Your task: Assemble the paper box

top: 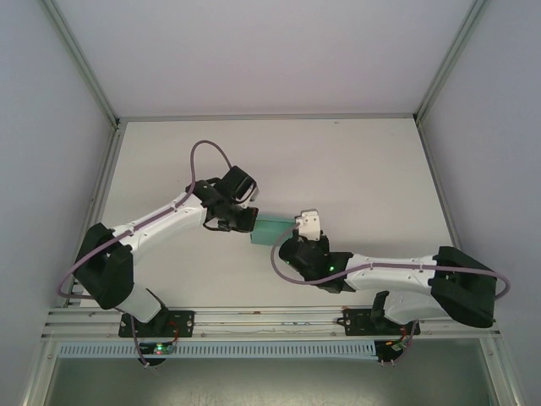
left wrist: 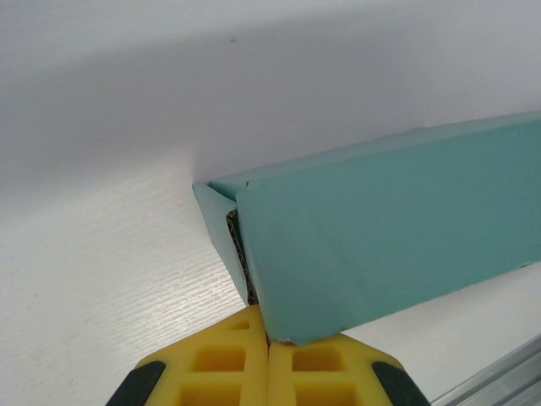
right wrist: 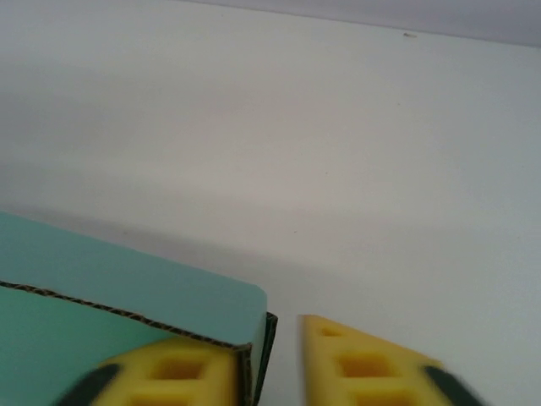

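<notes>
1. Box (top: 270,230), teal card, sits near the middle of the table (top: 363,169), running from 9 to 3 o'clock between the two grippers in the top view.
2. Left gripper (top: 247,222) is at the box's 9 o'clock end. In the left wrist view its yellow fingers (left wrist: 228,364) are pressed together, pinching the lower corner of the box (left wrist: 389,228).
3. Right gripper (top: 306,224) is at the 3 o'clock end, jaws partly apart. In the right wrist view one finger (right wrist: 182,368) overlaps the box (right wrist: 127,279) and the other stands clear at 3 o'clock.
</notes>
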